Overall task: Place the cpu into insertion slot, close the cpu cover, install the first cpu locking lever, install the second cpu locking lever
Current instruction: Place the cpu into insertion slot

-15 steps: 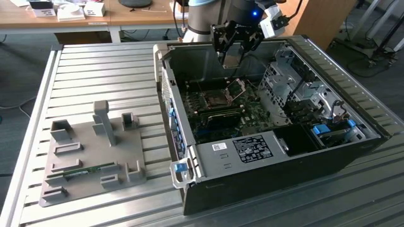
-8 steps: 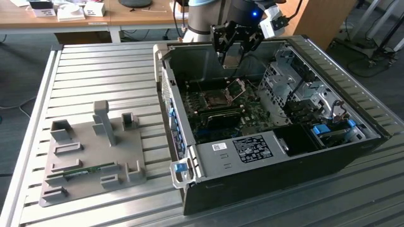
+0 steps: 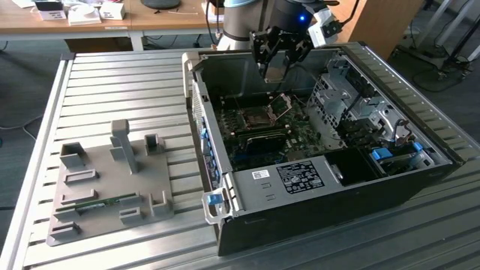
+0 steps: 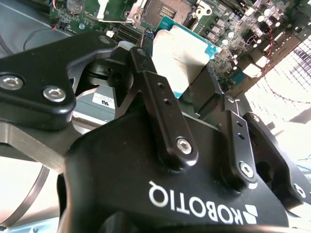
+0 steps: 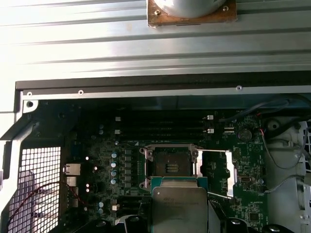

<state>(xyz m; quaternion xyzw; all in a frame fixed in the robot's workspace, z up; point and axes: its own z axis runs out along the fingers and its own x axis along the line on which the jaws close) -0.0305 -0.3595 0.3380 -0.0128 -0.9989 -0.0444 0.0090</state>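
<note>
The gripper (image 4: 179,68) pinches one cpu (image 5: 180,208) above the single uncovered insertion slot (image 5: 170,167); its one cpu cover (image 5: 233,171) stands swung open.

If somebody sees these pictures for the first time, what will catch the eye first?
The gripper hangs inside the open computer case, shut on the cpu, whose pale face stands out in both wrist views. Beneath, on the green board, the insertion slot lies bare, with the cpu cover raised beside it.
</note>
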